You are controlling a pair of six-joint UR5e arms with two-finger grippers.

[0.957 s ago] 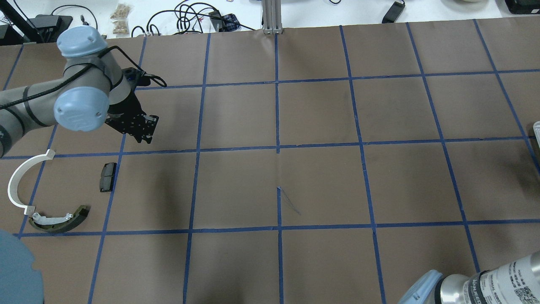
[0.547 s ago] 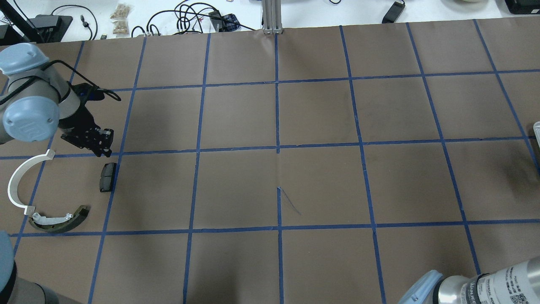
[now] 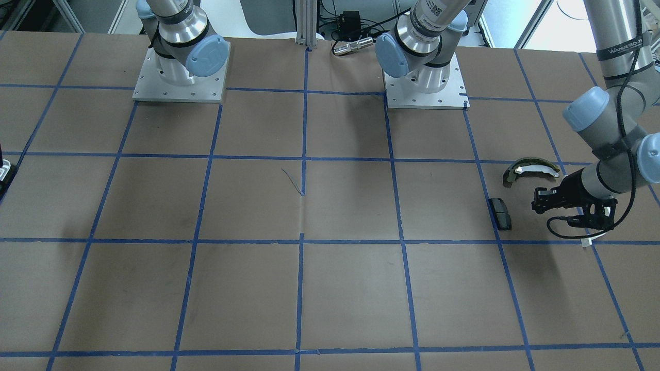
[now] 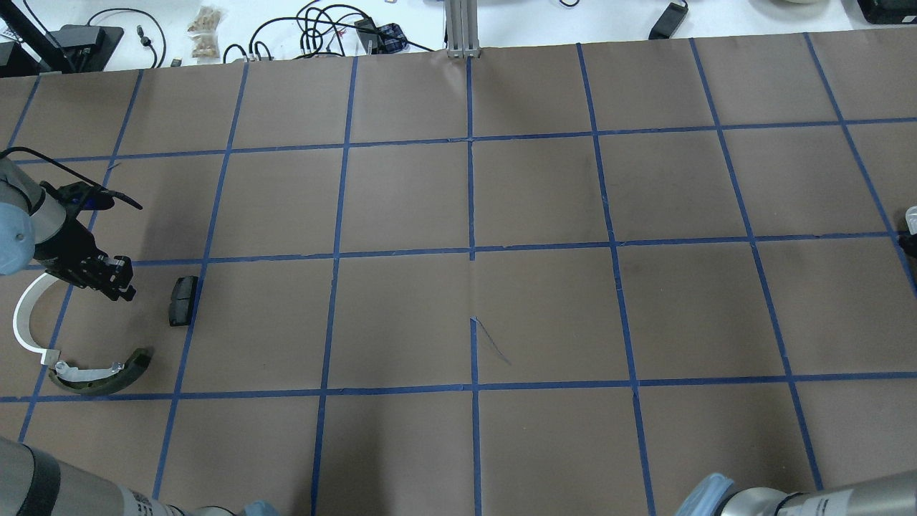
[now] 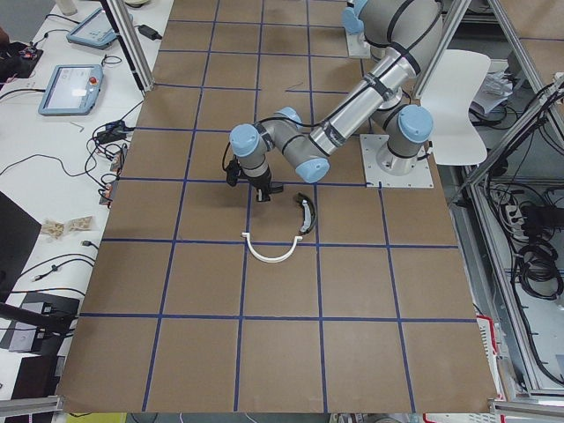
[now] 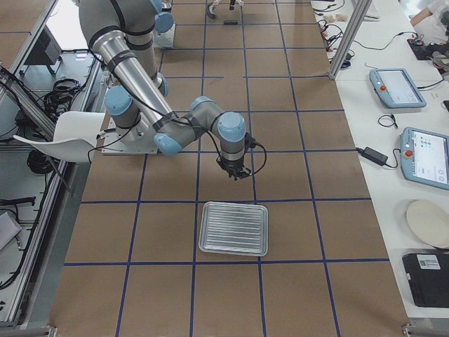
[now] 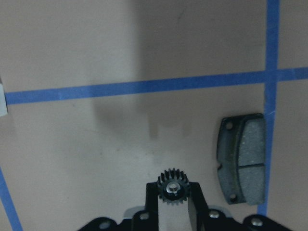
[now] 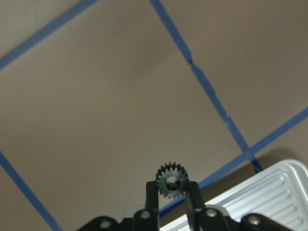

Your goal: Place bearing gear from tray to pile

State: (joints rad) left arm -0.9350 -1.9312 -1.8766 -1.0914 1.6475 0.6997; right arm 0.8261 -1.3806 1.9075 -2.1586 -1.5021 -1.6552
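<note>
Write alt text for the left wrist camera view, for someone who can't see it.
The left gripper holds a small black gear above brown paper crossed by blue tape. A dark rectangular pad lies flat to its right.

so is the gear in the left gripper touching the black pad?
Apart. The left wrist view shows bare paper between the gear and the black pad.

L pincer (image 4: pixel 120 282): moved across worktop (image 4: pixel 544 315) twd overhead view's left & nearer robot. Was beyond blue tape line (image 4: pixel 272 256); now betw. white half-ring (image 4: pixel 23 319) & black pad (image 4: pixel 183 301), L arm hiding ring's upper end. R arm (image 4: pixel 824 498): sits lower in bottom-right corner.
</note>
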